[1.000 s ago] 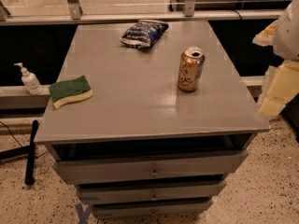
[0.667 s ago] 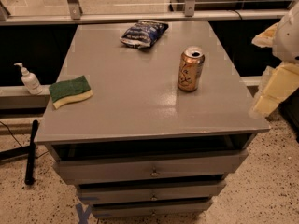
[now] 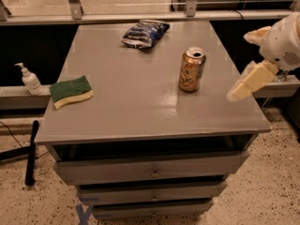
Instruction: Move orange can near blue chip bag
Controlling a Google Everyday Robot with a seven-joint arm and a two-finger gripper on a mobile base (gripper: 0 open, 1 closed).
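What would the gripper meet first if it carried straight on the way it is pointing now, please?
Probably the bare table top near its right edge. The gripper, off to the right, points down and leftward; the orange can stands off that line, though depth is unclear.

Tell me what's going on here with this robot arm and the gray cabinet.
The robot's gripper hovers at the right edge of the cabinet top, touching nothing. The orange can stands upright on the top nearby, untouched, and the blue chip bag lies near the far edge, apart from the can. A green-and-yellow sponge sits at the left side.
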